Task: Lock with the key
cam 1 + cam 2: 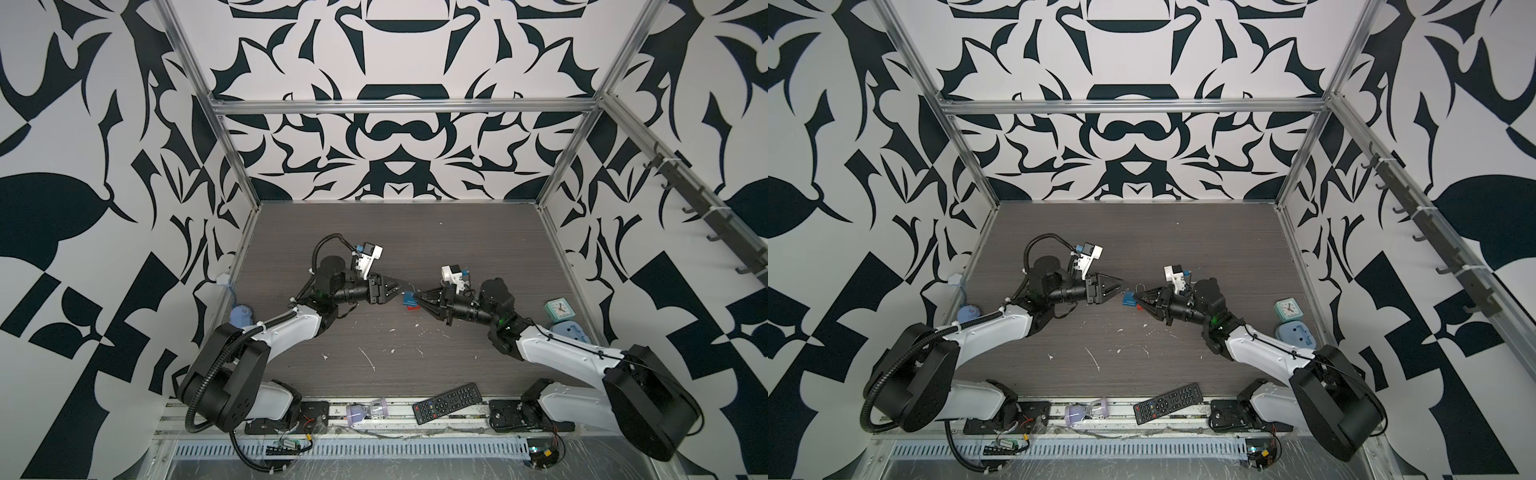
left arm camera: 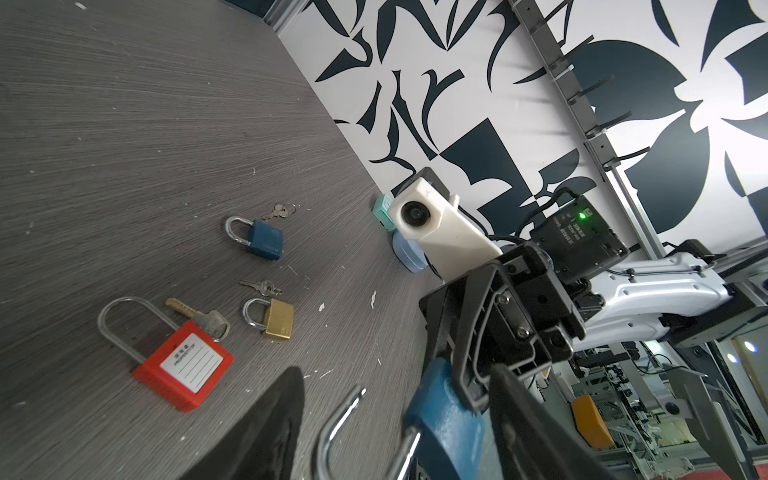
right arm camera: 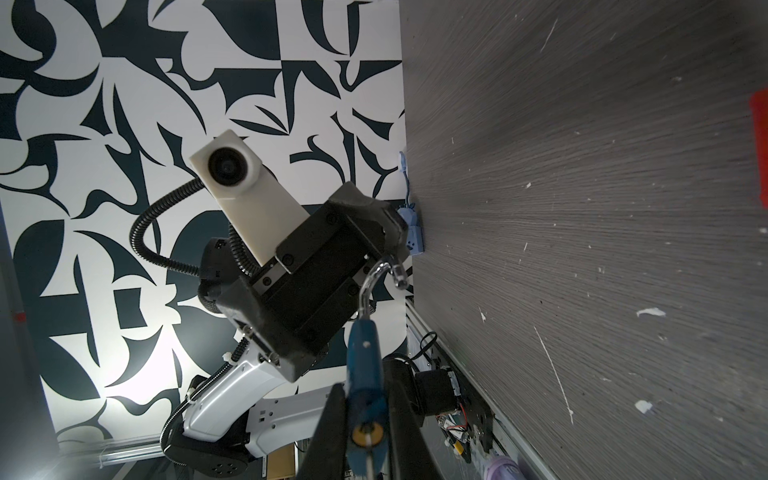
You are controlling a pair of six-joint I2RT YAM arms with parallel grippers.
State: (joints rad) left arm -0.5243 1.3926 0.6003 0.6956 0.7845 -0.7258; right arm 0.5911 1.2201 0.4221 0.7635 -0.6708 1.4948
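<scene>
Patterned black-and-white walls boxed in a grey wood-grain bench [image 1: 374, 232], w/ both arms meeting mid-bench. Right fingers [image 1: 423, 301] were clamped narrow on a blue padlock [image 1: 408, 298], apparently lifted off the bench, its shackle [image 2: 332, 428] swung open. Left fingers [image 1: 395, 286] stood wide, one either side of that shackle, no contact visible. Risks, as I judged them: if the left fingers closed off-centre, the push could twist the padlock in the right grip, or the shackle's free end could miss its hole. Bare steel is slick, so it could also slip out sideways. No key was in either set of fingers, and w/ several key sets lying about, the wrong one might get picked; small flat keys are hard to lift off a bench anyway. Only the left wrist view showed the spares: a red padlock [image 2: 183, 365] w/ a key [image 2: 199, 318] at its corner (touching or just beside, couldn't tell), a brass padlock [image 2: 277, 319], a second blue padlock [image 2: 264, 240] and loose keys [image 2: 259, 286]. In both top views the arms hid nearly all of that. Only the right wrist view showed the keyhole [image 3: 365, 434]; couldn't tell if a key sat in it. Only the top views showed the remote [image 1: 446, 402] at the front edge.
</scene>
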